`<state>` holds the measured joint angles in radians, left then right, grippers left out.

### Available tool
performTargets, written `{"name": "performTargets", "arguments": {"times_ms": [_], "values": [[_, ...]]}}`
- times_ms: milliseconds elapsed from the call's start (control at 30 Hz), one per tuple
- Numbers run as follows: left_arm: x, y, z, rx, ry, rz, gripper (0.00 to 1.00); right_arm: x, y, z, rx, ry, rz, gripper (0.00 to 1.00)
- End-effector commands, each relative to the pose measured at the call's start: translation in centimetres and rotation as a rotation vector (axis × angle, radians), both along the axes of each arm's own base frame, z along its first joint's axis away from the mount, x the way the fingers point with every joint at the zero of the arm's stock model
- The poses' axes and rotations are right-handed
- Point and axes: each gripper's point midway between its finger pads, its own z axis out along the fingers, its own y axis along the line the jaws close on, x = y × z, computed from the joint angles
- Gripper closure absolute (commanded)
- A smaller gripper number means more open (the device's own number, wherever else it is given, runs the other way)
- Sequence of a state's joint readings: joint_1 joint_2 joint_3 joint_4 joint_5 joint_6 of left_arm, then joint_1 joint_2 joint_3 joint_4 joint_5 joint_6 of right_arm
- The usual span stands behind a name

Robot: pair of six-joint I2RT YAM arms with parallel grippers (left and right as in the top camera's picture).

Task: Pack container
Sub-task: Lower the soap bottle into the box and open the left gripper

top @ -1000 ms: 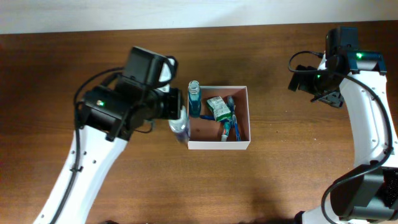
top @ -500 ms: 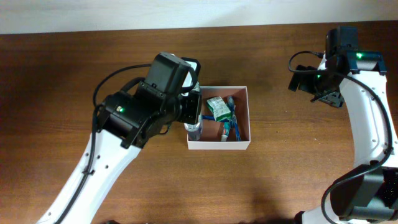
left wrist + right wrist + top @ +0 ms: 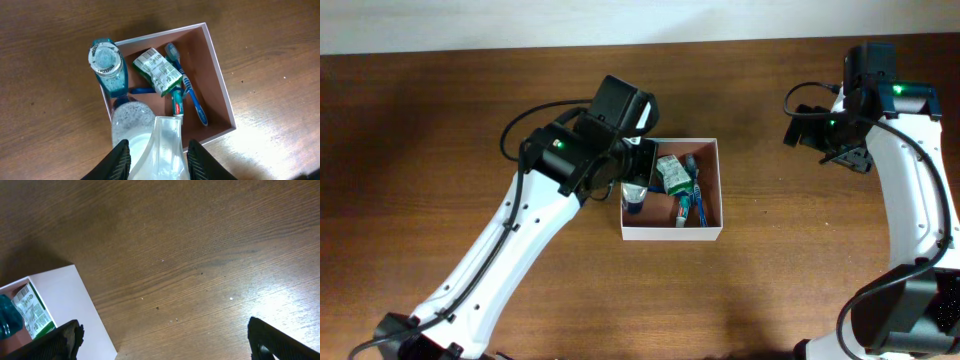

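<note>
A dark wooden surface (image 3: 440, 120) fills the scene, and the container (image 3: 670, 234) sits on it near the middle, a shallow white-walled box with a reddish-brown floor. The left gripper (image 3: 160, 152) hangs directly above the container's wall on the left arm's side. It is clenched on a small clear bottle (image 3: 133, 120), with both fingers pressed against the bottle's flanks. The bottle's long axis seems to run out along the fingers, with its rounded end pointing down at the container; how tilted it is cannot be told.

Just beside that end, in the container's corner, stands a teal bottle (image 3: 107, 62), upright. A green packet (image 3: 157, 70) and a toothbrush (image 3: 194, 100) lie across the middle of the container. Bare floor shows between these and the wall below the gripper, so the drop probably needs a small shift inward, clear of the teal bottle.

The right gripper (image 3: 165, 332) is well away from the container on its far side. Its fingers are spread wide with nothing between them. The left arm is much the nearer.
</note>
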<state>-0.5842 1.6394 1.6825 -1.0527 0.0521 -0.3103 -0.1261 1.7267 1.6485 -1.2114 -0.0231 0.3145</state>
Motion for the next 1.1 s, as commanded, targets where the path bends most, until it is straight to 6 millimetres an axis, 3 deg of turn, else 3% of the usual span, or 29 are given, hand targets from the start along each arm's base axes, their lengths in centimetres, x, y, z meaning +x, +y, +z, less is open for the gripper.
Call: {"name": "performTargets", "arguments": {"times_ms": [0, 567, 1067], "values": [[0.4, -0.3, 0.2, 0.003, -0.019, -0.011, 0.7, 0.0, -0.4, 0.6, -0.013, -0.016, -0.013, 0.02], [1.1, -0.3, -2.4, 0.055, 0.026, 0.001, 0.7, 0.0, -0.4, 0.6, -0.013, -0.016, -0.013, 0.02], [0.5, 0.5, -7.1, 0.138, 0.114, 0.01, 0.71, 0.0, -0.4, 0.6, -0.014, -0.016, -0.013, 0.02]]}}
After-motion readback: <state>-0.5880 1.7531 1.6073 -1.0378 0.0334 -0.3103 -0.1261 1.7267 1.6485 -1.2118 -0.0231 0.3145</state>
